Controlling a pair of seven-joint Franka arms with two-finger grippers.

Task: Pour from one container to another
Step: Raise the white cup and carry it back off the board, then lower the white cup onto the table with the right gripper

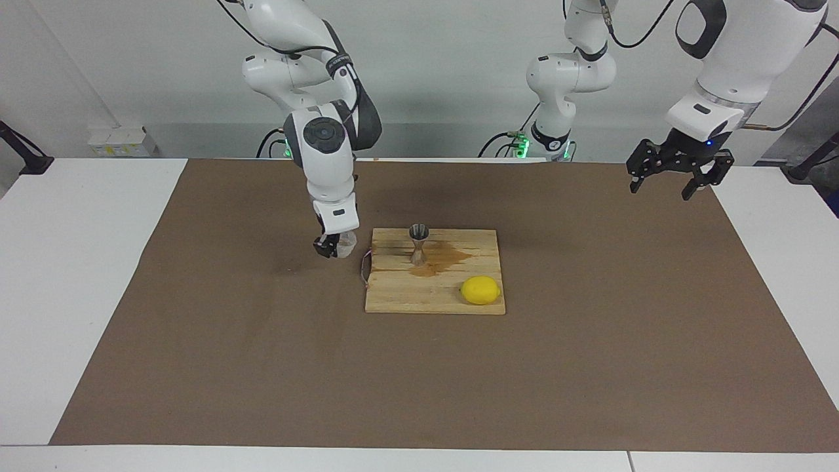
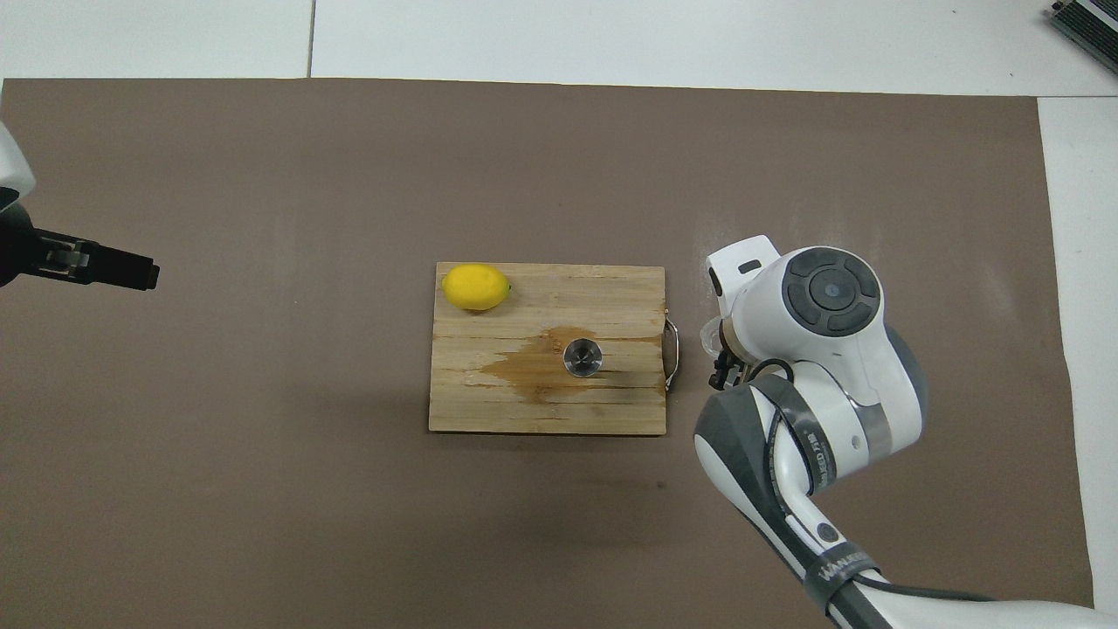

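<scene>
Right gripper (image 1: 333,248) grips the glass cup (image 1: 346,243), low over the mat by the board (image 1: 393,298). Jigger (image 1: 419,243) stands on the board w/ a wet patch. Pour looks done; next, prob. set cup down softly. Left gripper (image 1: 675,177) waits, open.

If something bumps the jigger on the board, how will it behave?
The jigger probably tips easily: it stands tall on a small foot with a narrow waist. The stain on the board looks wet, so it may slide. Toppled, it would likely roll.
</scene>
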